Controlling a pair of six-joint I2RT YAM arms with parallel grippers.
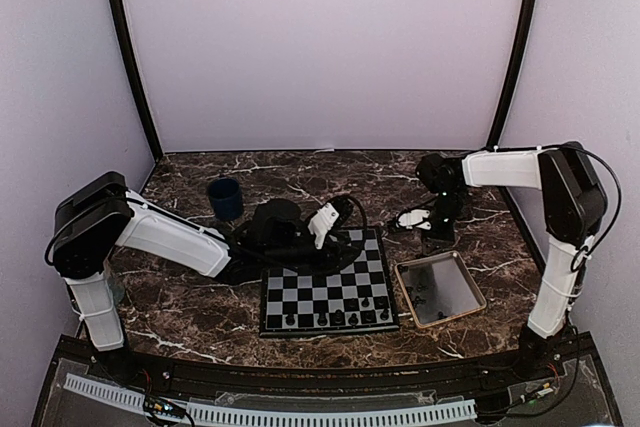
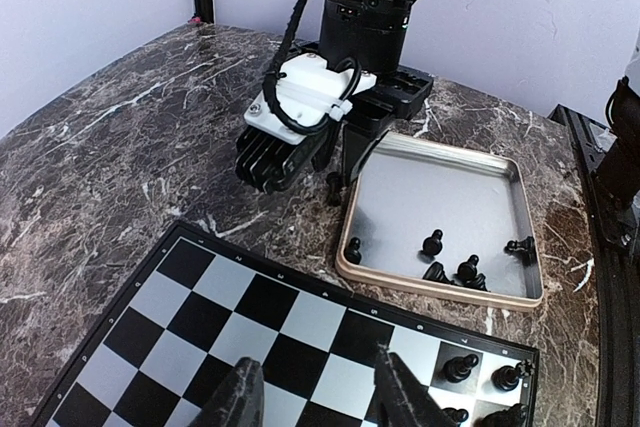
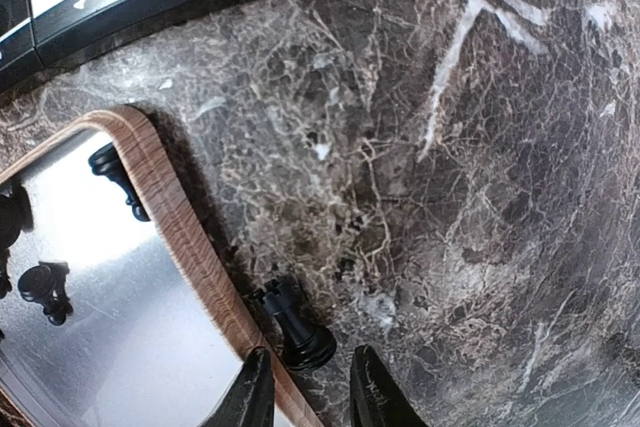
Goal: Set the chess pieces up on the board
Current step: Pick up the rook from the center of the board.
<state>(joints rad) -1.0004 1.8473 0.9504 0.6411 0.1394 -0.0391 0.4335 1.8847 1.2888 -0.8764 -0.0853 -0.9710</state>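
Observation:
The board [image 1: 300, 292] lies between the arms, with several dark chess pieces [image 1: 353, 317] along its near and right edges. More pieces [image 2: 432, 242] lie in the tan-rimmed tray [image 2: 440, 292] to its right. A black rook [image 3: 298, 330] lies tipped on the marble, against the outside of the tray's rim [image 3: 170, 197]. My right gripper [image 3: 310, 397] is low over it and open, with narrow jaws on either side of the rook's base. My left gripper [image 2: 322, 392] hovers open over the board's squares [image 2: 230, 307] with nothing between its fingers.
A dark blue cup [image 1: 225, 197] stands on the marble at the back left of the board. The right arm's wrist [image 2: 300, 107] hangs just behind the tray's far corner. Walls close in the table on three sides.

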